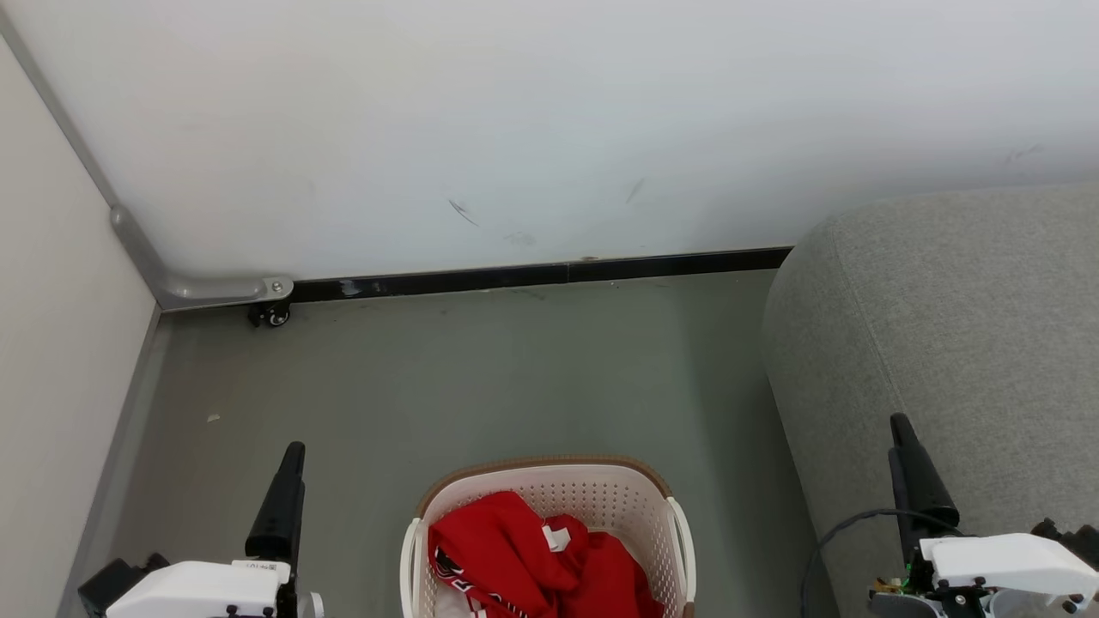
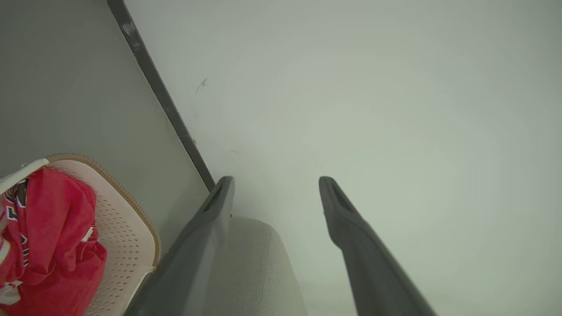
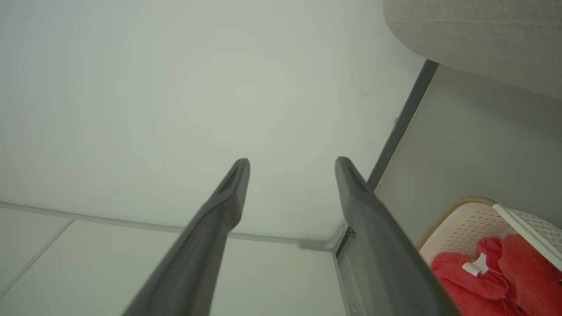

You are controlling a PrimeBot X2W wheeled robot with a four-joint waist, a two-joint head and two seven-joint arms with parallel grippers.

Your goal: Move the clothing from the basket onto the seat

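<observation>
Grey floor (image 1: 481,378), clothing (image 1: 515,549) in basket (image 1: 601,493) near seat (image 1: 944,326), left gripper (image 2: 276,182) and right gripper (image 3: 293,163) spread, empty.

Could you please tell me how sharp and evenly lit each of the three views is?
Head view: evenly lit and sharp, the clothing crisp in the basket. Left wrist view: soft and hazy, the fingers blurred. Right wrist view: likewise soft, with a greenish cast.

The left gripper (image 2: 275,182) and right gripper (image 3: 292,163) each carry two long, tapered dark fingers (image 2: 369,263) on white plastic wrist shells (image 1: 202,588) dotted with small screws (image 1: 944,584); a thin black cable (image 1: 846,518) loops beside the right shell.
</observation>
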